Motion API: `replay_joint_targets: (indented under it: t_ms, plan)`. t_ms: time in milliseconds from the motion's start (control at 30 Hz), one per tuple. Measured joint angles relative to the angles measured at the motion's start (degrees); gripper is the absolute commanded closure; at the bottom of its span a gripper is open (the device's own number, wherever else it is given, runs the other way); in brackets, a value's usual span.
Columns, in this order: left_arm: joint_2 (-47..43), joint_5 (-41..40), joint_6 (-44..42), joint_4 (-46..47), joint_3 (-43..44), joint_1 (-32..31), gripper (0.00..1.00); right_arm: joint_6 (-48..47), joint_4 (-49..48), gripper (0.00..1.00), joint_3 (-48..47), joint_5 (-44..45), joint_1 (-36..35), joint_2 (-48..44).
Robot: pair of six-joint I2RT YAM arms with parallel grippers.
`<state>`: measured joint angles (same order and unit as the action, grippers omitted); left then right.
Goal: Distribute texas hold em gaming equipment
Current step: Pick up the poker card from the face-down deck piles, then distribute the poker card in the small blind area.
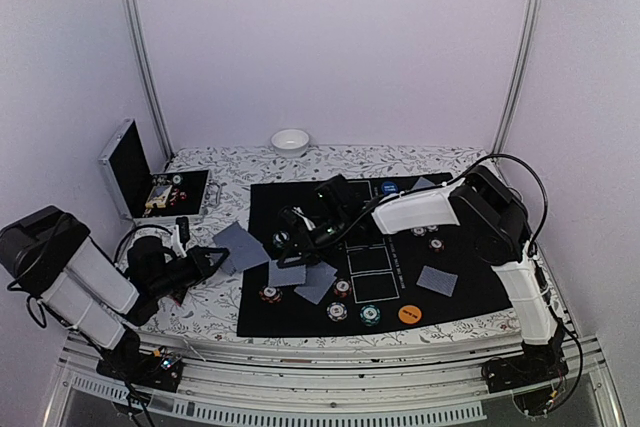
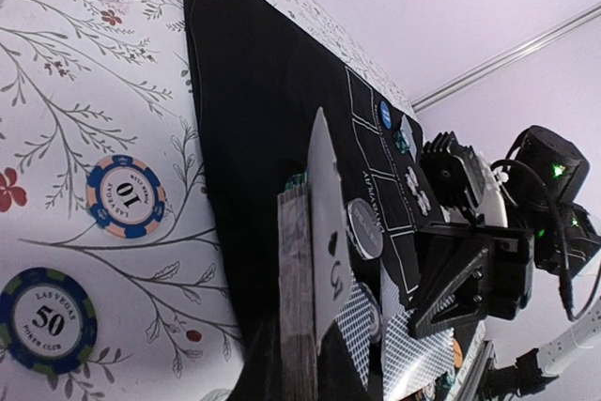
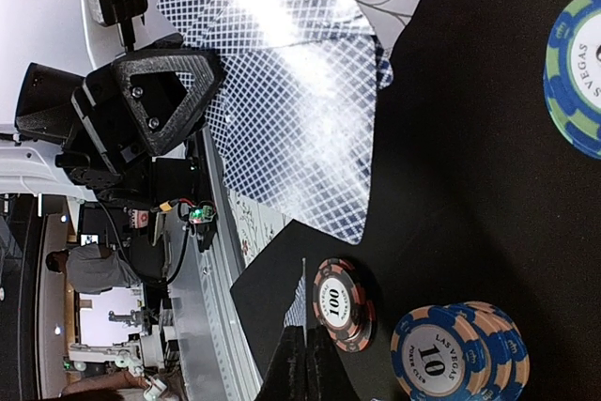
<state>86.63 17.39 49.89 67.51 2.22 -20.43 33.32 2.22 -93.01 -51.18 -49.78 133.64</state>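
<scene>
My left gripper [image 1: 213, 261] is shut on a deck of grey-blue-backed playing cards [image 2: 299, 279], seen edge-on in the left wrist view with one card [image 2: 329, 204] sticking out beside it. My right gripper [image 1: 285, 240] reaches over the left part of the black mat [image 1: 470, 292]. Its fingers [image 3: 324, 368] are shut on a single card [image 3: 304, 302], held edge-on just above the mat beside a red-black 100 chip [image 3: 338, 302]. Face-down cards [image 3: 300, 110] lie nearby. Poker chips [image 1: 338, 311], an orange button [image 1: 409, 314] and a blue button [image 1: 388, 188] lie on the mat.
An open silver case [image 1: 130, 172] with chips stands at the back left, and a white bowl [image 1: 290, 141] at the back centre. Two chips, a 10 [image 2: 125, 196] and a 50 [image 2: 47, 319], lie on the floral cloth left of the mat. Another card [image 1: 437, 280] lies at the right.
</scene>
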Motion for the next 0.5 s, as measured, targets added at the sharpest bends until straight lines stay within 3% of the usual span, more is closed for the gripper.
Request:
replay_joint_targets:
  t_ms: [300,500]
  plan:
    - [-5.29,-0.35,-2.86,-6.25,-0.04,0.96,1.0,-1.95,2.71,0.98,1.53,0.04,3.45,-6.86]
    - [-10.86,-1.11,-5.01,-10.88,-0.02,1.11,1.0,-6.38,5.38,0.98,5.51,5.11,16.17,-20.13]
